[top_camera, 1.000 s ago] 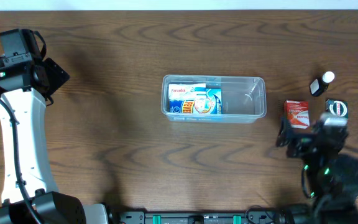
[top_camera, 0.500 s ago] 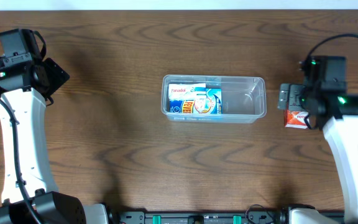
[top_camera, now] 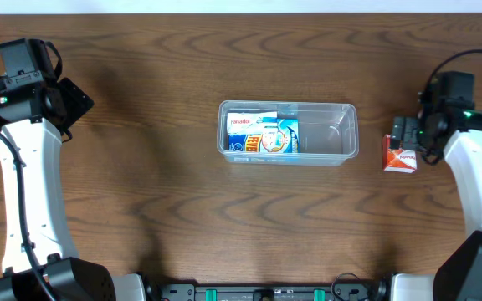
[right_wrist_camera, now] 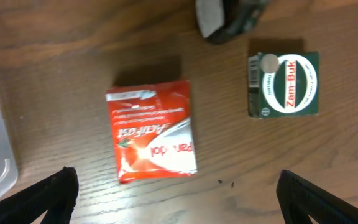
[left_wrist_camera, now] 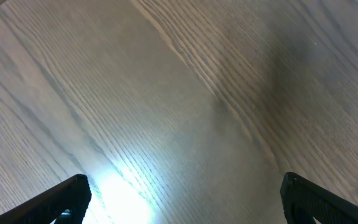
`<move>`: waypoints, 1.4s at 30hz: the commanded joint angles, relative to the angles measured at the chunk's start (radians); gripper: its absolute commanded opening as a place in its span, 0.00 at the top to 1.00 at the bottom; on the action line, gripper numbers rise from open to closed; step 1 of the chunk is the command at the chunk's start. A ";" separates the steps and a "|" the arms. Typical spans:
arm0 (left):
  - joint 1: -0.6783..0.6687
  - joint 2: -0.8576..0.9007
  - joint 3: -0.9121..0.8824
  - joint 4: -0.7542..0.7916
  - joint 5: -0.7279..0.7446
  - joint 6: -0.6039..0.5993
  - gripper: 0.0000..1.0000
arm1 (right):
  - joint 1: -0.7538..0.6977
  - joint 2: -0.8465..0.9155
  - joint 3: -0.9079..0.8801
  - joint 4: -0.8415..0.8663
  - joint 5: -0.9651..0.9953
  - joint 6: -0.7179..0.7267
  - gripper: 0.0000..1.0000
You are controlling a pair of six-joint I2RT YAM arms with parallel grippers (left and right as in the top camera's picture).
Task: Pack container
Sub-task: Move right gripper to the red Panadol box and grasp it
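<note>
1. My right gripper [right_wrist_camera: 182, 202]: fingers spread wide, empty, hovering over a red box [right_wrist_camera: 152, 130].
2. Container [top_camera: 351, 134]: near, to their left, mid-table, mouth up, long axis left-right.
3. My left gripper [left_wrist_camera: 182, 199]: fingers likewise apart, well away from it, over the table [left_wrist_camera: 185, 93].

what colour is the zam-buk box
Zam-Buk box: dark green with white, best in right wrist view.

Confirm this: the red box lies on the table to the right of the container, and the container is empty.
Wrong on one count: the container is not empty. The overhead view shows a Panadol box and a blue pack in its left half. The red box does lie on the table to its right.
</note>
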 commanded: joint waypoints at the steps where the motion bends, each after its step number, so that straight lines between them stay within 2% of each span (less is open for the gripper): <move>1: 0.003 0.010 0.009 -0.002 -0.002 -0.005 0.02 | -0.046 0.008 -0.004 0.025 -0.082 -0.010 0.01; 7: 0.003 0.010 0.009 -0.002 -0.002 -0.005 0.02 | -0.056 0.045 -0.052 0.108 -0.220 -0.117 0.01; 13: 0.003 0.010 0.009 -0.002 -0.002 -0.005 0.02 | -0.050 0.100 -0.064 0.124 -0.132 -0.122 0.01; 28: 0.003 0.010 0.009 -0.002 -0.002 -0.005 0.02 | -0.049 0.340 -0.065 0.167 -0.165 -0.204 0.04; 31: 0.003 0.010 0.009 -0.002 -0.002 -0.005 0.02 | -0.049 0.369 -0.065 0.172 -0.164 -0.210 0.08; 34: 0.003 0.010 0.009 -0.002 -0.002 -0.005 0.02 | -0.049 0.372 -0.065 0.175 -0.164 -0.209 0.18; 42: 0.003 0.010 0.009 -0.002 -0.002 -0.005 0.02 | -0.025 0.331 -0.060 0.176 -0.167 -0.204 0.36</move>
